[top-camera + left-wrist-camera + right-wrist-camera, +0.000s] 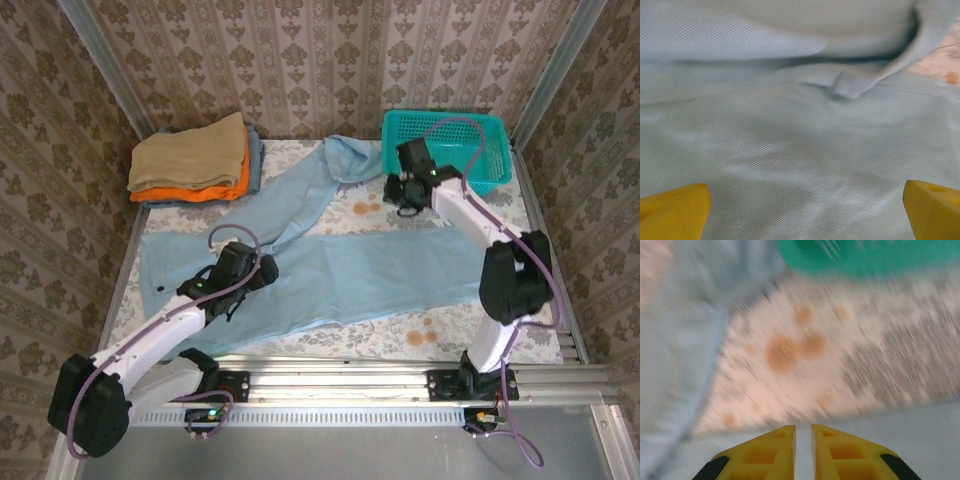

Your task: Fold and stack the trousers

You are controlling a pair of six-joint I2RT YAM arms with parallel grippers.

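Bolted to the near edge of the bench (400,335), the left arm (150,335) and right arm (505,290) both reach inward over the work. Closest in, the left claw (248,265) hangs low over the trousers (330,280) toward the bench's left side. Its wrist view shows the left claw (805,215) spread wide, with one yellow fingertip at each lower corner and only pale blue cloth (790,150) between them. Nothing is gripped, and this posture suits a descent onto the fabric for a pinch. The trousers lie unfolded. One leg runs flat across the near half of the bench from left to right, and the other angles away toward the far edge, ending crumpled just beside the teal basket (500,150). No fold has been made, so the task is judged to be at its start. Farther in, the right claw (405,195) sits over bare bench cover between the two legs, near some orange stains (365,208). The wrist view shows the right claw (803,450) pressed almost together with a thin slit remaining. Blur prevents confirming whether any cloth is caught. At the far left corner, a tan garment (190,155) rests on an orange garment (205,192), which probably marks the stacking place.
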